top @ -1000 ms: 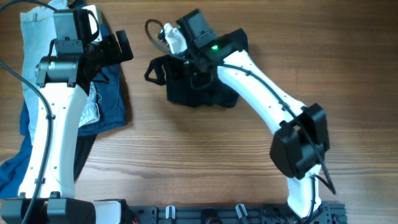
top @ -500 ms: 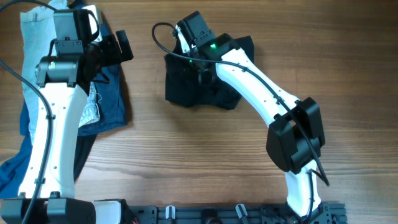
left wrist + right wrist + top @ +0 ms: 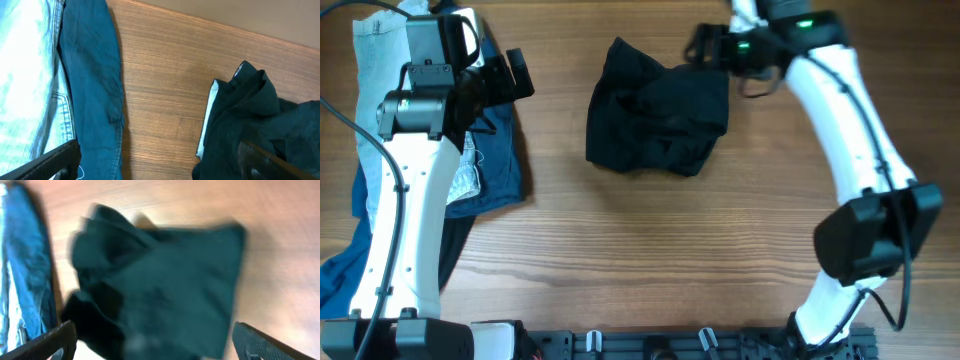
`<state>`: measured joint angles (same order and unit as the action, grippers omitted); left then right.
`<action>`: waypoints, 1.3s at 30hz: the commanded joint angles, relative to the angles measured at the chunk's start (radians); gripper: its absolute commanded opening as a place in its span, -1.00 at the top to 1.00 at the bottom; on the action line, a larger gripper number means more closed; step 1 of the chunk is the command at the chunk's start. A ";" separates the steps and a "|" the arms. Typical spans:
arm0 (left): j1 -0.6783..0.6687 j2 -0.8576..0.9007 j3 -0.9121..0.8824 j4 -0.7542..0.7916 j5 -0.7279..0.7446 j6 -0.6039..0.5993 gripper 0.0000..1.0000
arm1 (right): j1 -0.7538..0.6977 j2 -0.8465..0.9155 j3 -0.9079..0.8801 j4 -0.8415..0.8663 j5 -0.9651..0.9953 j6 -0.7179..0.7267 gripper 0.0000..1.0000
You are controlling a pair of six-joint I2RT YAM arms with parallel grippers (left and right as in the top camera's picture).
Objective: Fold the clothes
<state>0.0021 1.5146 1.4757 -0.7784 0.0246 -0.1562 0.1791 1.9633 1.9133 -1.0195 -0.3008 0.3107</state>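
Note:
A dark black-teal garment (image 3: 658, 112) lies crumpled on the wooden table, at centre in the overhead view. My right gripper (image 3: 703, 46) is open and empty, just off the garment's far right corner. The right wrist view shows the garment (image 3: 160, 290) blurred, spread between and beyond the open fingers (image 3: 155, 347). My left gripper (image 3: 515, 75) is open and empty, hovering at the right edge of a pile of blue denim clothes (image 3: 490, 165). The left wrist view shows the open fingers (image 3: 160, 167), with the jeans (image 3: 90, 75) to their left and the dark garment (image 3: 250, 125) to their right.
The pile at the left edge also holds a pale, light-blue denim piece (image 3: 370, 60) and a dark piece (image 3: 455, 240) under the left arm. Bare wood (image 3: 650, 250) lies in front of the dark garment. A black rail (image 3: 660, 345) runs along the table's near edge.
My right gripper has moved off the dark garment and swung away to the far right. The garment still lies much as before. The left arm has not moved.

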 commanded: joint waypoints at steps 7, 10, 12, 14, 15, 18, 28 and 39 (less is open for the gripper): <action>0.003 0.007 0.002 0.002 -0.010 -0.009 -0.99 | -0.068 0.060 -0.283 0.134 -0.164 0.083 -0.97; 0.003 0.007 0.002 -0.002 -0.011 -0.009 -0.99 | -0.068 0.060 -0.390 0.257 -0.212 0.124 -0.78; 0.003 0.007 0.002 -0.001 -0.010 -0.009 -1.00 | -0.064 0.060 -0.432 0.308 -0.228 0.146 -0.64; 0.003 0.007 0.002 -0.001 -0.010 -0.009 -1.00 | -0.061 0.060 -0.466 0.356 -0.243 0.161 -0.23; 0.003 0.007 0.002 -0.001 -0.010 -0.009 -0.99 | -0.059 0.060 -0.468 0.364 -0.243 0.161 0.02; 0.003 0.007 0.002 -0.001 -0.010 -0.009 -1.00 | -0.058 0.059 -0.466 0.414 -0.292 0.160 0.91; 0.003 0.007 0.002 0.015 -0.010 -0.009 -1.00 | 0.067 0.046 -0.247 0.637 -0.403 0.197 0.91; 0.003 0.007 0.002 0.022 -0.010 -0.010 -1.00 | 0.241 0.174 -0.248 0.805 -0.156 0.273 0.86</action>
<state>0.0021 1.5146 1.4757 -0.7597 0.0242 -0.1562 0.4332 2.0842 1.6558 -0.2554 -0.5354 0.5694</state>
